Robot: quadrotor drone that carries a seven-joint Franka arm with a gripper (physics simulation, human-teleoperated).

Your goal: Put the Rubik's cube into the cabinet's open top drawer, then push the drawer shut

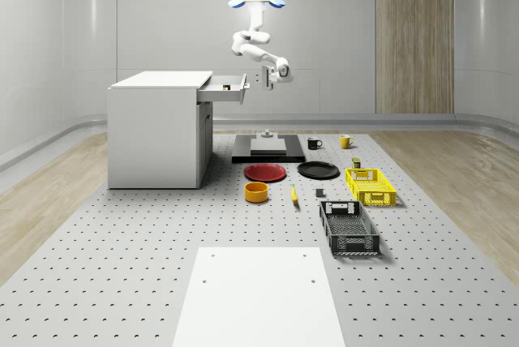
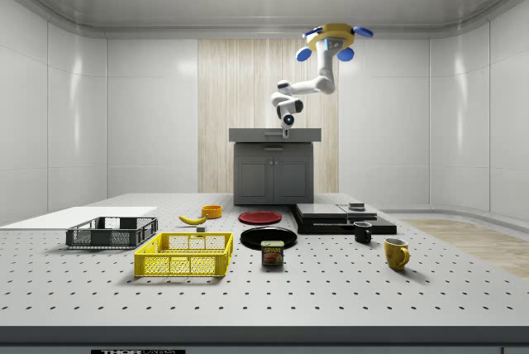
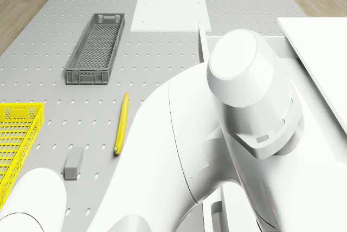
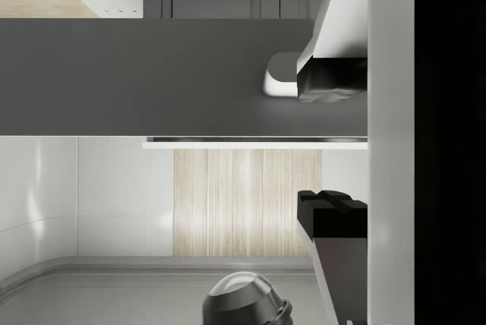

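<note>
The white cabinet (image 1: 158, 128) has its top drawer (image 1: 225, 87) pulled out toward the whole-scene view's right. A small dark speck lies inside the drawer; I cannot tell whether it is the Rubik's cube. The drone (image 1: 258, 0) hovers high over the black platform (image 1: 268, 152), beside the cabinet. Its arm hangs down, and the gripper (image 1: 265, 79) is level with the drawer and just off its front. In the wrist view the gripper (image 4: 332, 146) is open and holds nothing. One fingertip (image 4: 330, 82) sits near the handle (image 4: 279, 82) on the dark drawer front (image 4: 152, 74).
On the perforated floor lie a red plate (image 1: 265, 172), a black plate (image 1: 318, 170), an orange bowl (image 1: 256, 192), a banana (image 1: 293, 194), a yellow crate (image 1: 370, 186) and a grey crate (image 1: 349, 228). Two mugs (image 1: 314, 143) stand behind them, and a white sheet (image 1: 258, 298) lies in front.
</note>
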